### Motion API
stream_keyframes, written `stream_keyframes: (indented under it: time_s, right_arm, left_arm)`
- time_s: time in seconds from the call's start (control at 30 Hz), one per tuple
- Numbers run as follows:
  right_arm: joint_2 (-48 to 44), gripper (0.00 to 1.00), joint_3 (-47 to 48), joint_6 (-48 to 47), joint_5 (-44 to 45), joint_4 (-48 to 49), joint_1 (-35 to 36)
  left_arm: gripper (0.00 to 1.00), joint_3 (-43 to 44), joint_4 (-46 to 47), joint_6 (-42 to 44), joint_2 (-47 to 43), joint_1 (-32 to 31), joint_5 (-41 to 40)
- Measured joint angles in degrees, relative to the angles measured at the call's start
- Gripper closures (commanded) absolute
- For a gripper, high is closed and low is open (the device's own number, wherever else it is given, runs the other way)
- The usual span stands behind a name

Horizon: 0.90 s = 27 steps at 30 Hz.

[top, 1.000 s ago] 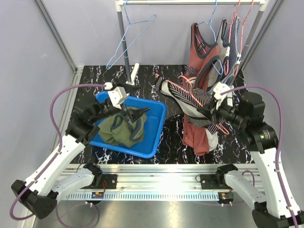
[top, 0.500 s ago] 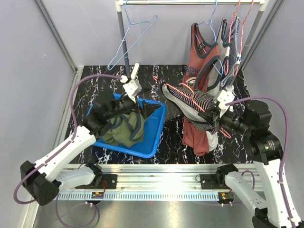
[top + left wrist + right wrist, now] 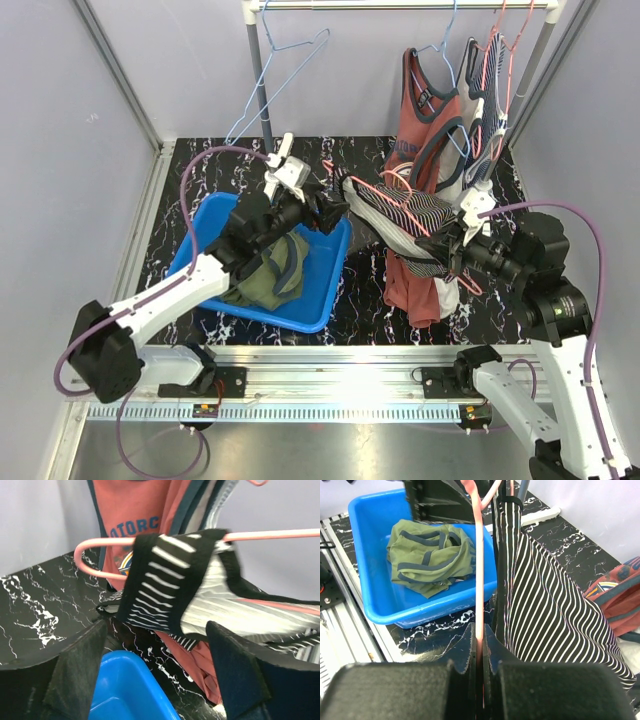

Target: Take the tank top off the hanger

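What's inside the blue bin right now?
A crumpled olive-green garment with dark blue trim lies in the blue bin, filling most of its floor. Anything under it is covered. From above, the left arm also covers part of the bin.

One blue bin [image 3: 262, 312], one olive garment [image 3: 265, 272], one striped tank top [image 3: 405, 212], one pink hanger [image 3: 270, 534], two robot arms [image 3: 150, 305] [image 3: 562, 302] (those bunched on the rail [image 3: 380, 5] defy counting).
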Motion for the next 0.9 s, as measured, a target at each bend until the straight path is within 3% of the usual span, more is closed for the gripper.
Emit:
stream_keyframes:
  time_s: [0.2, 0.3, 0.33, 0.37, 0.47, 0.5, 0.7, 0.9]
  right_arm:
    - [-0.5, 1.0, -0.2, 1.6, -0.8, 0.4, -0.8]
    - [-0.6, 1.0, -0.4, 2.4, -1.4, 0.4, -1.1]
    - [-0.7, 1.0, -0.5, 2.6, -1.4, 0.4, -1.2]
    - [-0.8, 1.0, -0.6, 2.8, -1.4, 0.4, -1.4]
    - [-1.1, 1.0, -1.1, 3.1, -1.4, 0.4, -1.8]
    - [-1.2, 1.0, -1.2, 3.3, -1.4, 0.4, -2.0]
    - [-1.2, 1.0, -1.1, 1.7, -2.0, -1.5, -2.5]
    - [-1.3, 1.0, 0.3, -6.1, -1.8, -10.7, -2.5]
  left_arm:
    - [0.39, 2.1, 0.7, -1.9, 4.3, -0.2, -2.6]
    - [0.53, 2.2, 2.7, -2.8, 5.4, -0.3, -3.3]
    - [0.58, 2.2, 3.3, -3.2, 5.6, -0.3, -3.3]
    - [0.72, 2.3, 4.1, -3.5, 5.9, -0.3, -3.3]
    - [0.9, 2.3, 6.1, -4.2, 6.5, -0.3, -3.4]
    - [1.0, 2.4, 6.7, -4.3, 6.6, -0.3, -3.6]
    - [1.0, 2.4, 5.9, -6.3, 6.6, 0.5, -7.1]
    - [1.0, 1.4, 1.9, -12.8, 4.7, 7.2, -9.9]
